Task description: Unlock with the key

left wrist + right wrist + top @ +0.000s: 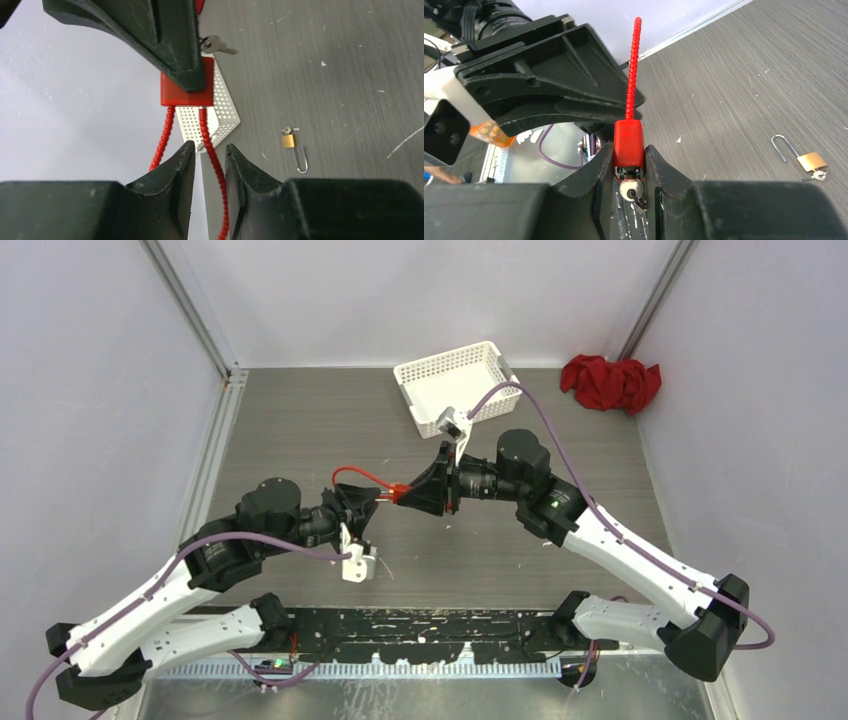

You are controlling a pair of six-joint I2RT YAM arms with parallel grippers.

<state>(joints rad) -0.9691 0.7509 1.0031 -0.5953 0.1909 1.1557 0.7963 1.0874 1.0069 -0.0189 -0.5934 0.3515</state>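
1. The right gripper [629,156] is clenched on the red lock [628,139], held above the counter [560,430] on the arms' side of the white basket [425,373].
2. A key [220,46] pokes out beside the lock.
3. The lock's red cable [162,140] passes between the fingers of the left gripper [210,152]. They do not pinch it.

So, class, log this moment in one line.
right gripper: shut on red plastic lock body | left gripper: open around red beaded cable
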